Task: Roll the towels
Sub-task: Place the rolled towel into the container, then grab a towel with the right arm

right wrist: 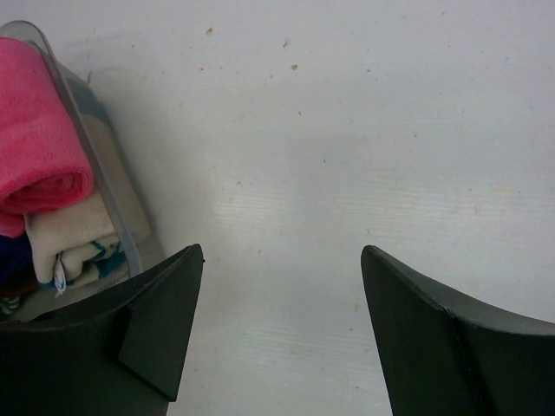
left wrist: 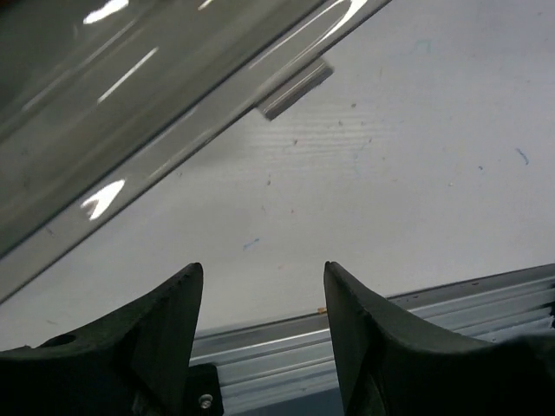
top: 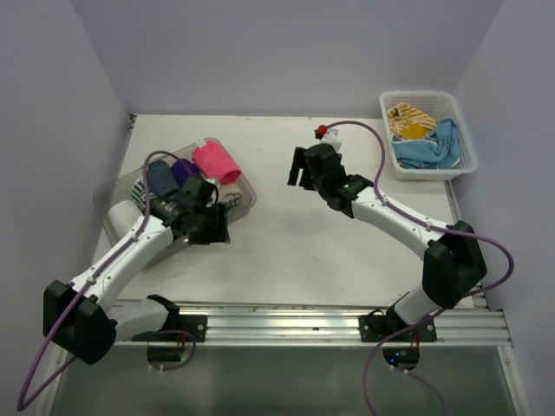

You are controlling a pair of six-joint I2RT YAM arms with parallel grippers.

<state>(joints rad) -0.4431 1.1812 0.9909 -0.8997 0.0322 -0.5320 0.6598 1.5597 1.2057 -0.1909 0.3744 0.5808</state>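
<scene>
Only overhead do we see loose towels (top: 422,139) in the lattice basket (top: 425,172). Our right pincer (right wrist: 282,251), wide and empty, views the rolled pink towel (right wrist: 39,130) in the clear tray (right wrist: 87,147); left pincer (left wrist: 262,270) gapes empty.

A clear plastic tray (top: 249,187) sits on the left of the white table (top: 286,251). A white lattice basket (top: 431,172) stands at the table's far right corner, well apart from the tray. A ribbed metal rail (top: 286,319) runs along the table's near edge, and pale walls (top: 260,52) enclose the back and both sides.
</scene>
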